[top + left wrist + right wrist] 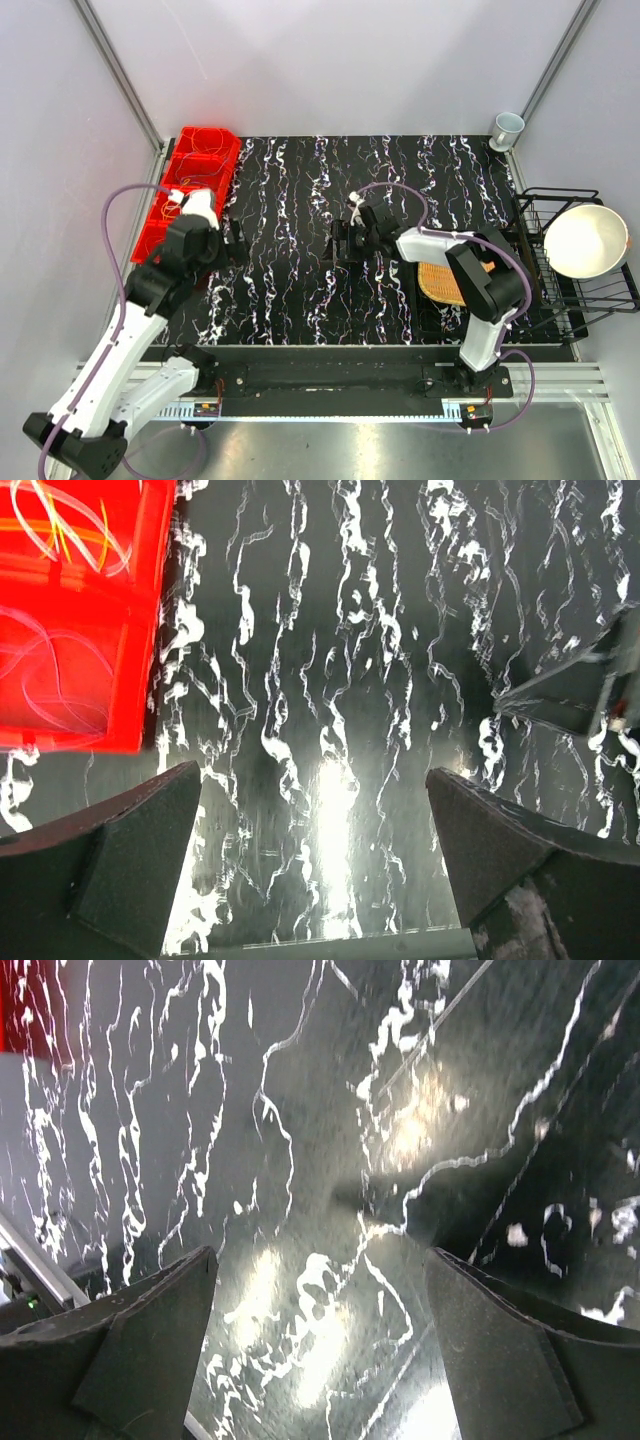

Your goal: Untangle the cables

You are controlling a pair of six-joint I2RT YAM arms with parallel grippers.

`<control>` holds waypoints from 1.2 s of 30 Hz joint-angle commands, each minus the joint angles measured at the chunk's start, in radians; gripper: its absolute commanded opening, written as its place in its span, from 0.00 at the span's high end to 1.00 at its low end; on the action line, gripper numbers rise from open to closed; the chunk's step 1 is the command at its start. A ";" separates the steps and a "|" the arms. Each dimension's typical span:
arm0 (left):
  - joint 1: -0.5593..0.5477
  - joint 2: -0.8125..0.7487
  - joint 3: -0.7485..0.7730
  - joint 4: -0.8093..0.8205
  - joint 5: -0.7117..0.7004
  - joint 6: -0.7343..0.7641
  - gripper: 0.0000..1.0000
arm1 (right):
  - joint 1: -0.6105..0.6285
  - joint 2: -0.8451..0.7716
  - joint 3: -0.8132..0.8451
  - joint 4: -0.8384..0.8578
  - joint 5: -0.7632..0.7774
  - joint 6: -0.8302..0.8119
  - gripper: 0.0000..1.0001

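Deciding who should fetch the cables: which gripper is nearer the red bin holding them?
Left. The left gripper hangs just beside the red bin with the cables; the right gripper is out over mid-table, well apart from it.

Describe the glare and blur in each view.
Top external: evenly lit and sharp, no strong glare on the marbled mat. Left wrist: a bright reflection on the mat by the left end effector; the red bin is overexposed, washing out the cables. Right wrist: soft and smeared, several glare patches on the mat.
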 commanded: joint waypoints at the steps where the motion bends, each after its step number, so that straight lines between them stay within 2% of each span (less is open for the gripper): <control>1: 0.001 -0.094 -0.147 0.019 0.041 -0.079 0.01 | 0.016 -0.063 -0.084 -0.030 0.029 -0.030 0.09; 4: -0.012 -0.103 -0.143 0.047 0.133 -0.067 0.01 | 0.014 -0.092 -0.101 -0.030 0.045 -0.021 0.09; 6: -0.018 -0.105 -0.146 0.048 0.099 -0.060 0.01 | 0.017 -0.112 -0.075 -0.056 0.055 -0.021 0.09; 9: -0.018 -0.100 -0.139 0.045 0.087 -0.057 0.01 | 0.033 -0.197 -0.027 -0.129 0.110 -0.024 0.00; 14: -0.016 -0.108 -0.138 0.045 0.087 -0.057 0.01 | 0.051 -0.371 0.112 -0.309 0.167 -0.077 0.00; 17: -0.018 -0.123 -0.138 0.045 0.078 -0.057 0.01 | 0.053 -0.492 0.076 -0.237 0.227 -0.087 0.00; 19: -0.018 -0.131 -0.138 0.045 0.072 -0.059 0.01 | 0.051 -0.526 -0.005 -0.203 0.447 -0.007 0.00; 20: -0.018 -0.137 -0.138 0.046 0.070 -0.059 0.01 | 0.053 -0.540 -0.056 -0.097 0.539 0.040 0.03; 21: -0.018 -0.137 -0.140 0.046 0.070 -0.059 0.01 | 0.051 -0.540 -0.158 -0.032 0.733 0.092 0.06; 22: -0.016 -0.137 -0.140 0.046 0.068 -0.060 0.01 | 0.047 -0.546 -0.183 0.008 0.785 0.099 0.01; 23: -0.016 -0.137 -0.142 0.045 0.067 -0.059 0.01 | 0.042 -0.569 -0.203 0.059 0.778 0.038 0.00; 25: -0.018 -0.138 -0.142 0.045 0.065 -0.059 0.01 | 0.044 -0.597 -0.274 0.151 0.620 -0.101 0.00; 26: -0.018 -0.143 -0.143 0.045 0.067 -0.060 0.01 | 0.044 -0.629 -0.300 0.232 0.580 -0.103 0.00; 29: -0.018 -0.148 -0.142 0.046 0.065 -0.059 0.01 | 0.044 -0.666 -0.349 0.292 0.468 -0.105 0.00; 36: -0.016 -0.140 -0.145 0.046 0.010 -0.068 0.01 | 0.044 -0.636 -0.334 0.273 0.367 -0.042 0.00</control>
